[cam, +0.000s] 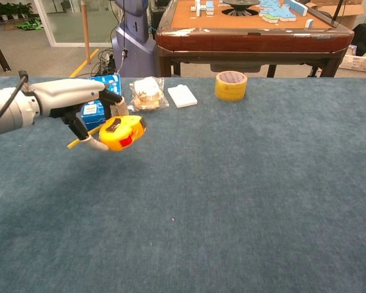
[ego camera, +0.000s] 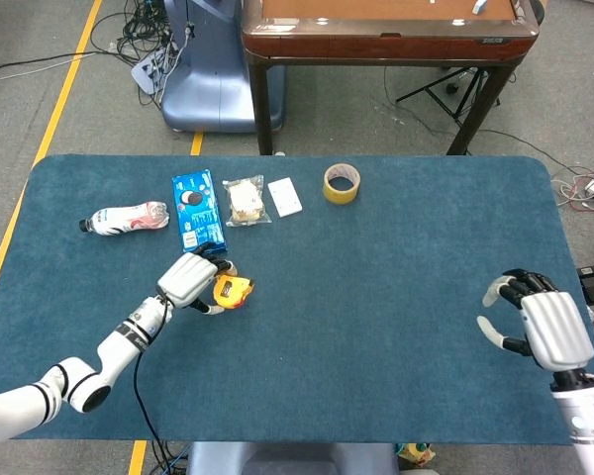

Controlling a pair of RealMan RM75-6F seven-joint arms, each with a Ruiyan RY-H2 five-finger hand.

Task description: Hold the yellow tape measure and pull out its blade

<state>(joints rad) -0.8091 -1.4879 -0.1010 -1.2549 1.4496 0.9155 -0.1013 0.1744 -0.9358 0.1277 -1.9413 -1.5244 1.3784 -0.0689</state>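
The yellow tape measure (ego camera: pixel 232 291) (cam: pixel 122 132) hangs above the blue table, gripped from its left side by my left hand (ego camera: pixel 190 280) (cam: pixel 79 101). A short strip of yellow blade (cam: pixel 80 138) sticks out to the left below the hand. My right hand (ego camera: pixel 537 324) hovers over the table's right side with its fingers spread and nothing in it; the chest view does not show it.
Along the table's far side lie a plastic bottle (ego camera: pixel 125 219), a blue box (ego camera: pixel 196 210), a wrapped snack (ego camera: pixel 245 201), a white card (ego camera: pixel 285 196) and a roll of yellow tape (ego camera: pixel 341 183). A wooden table (ego camera: pixel 386 28) stands beyond the far edge.
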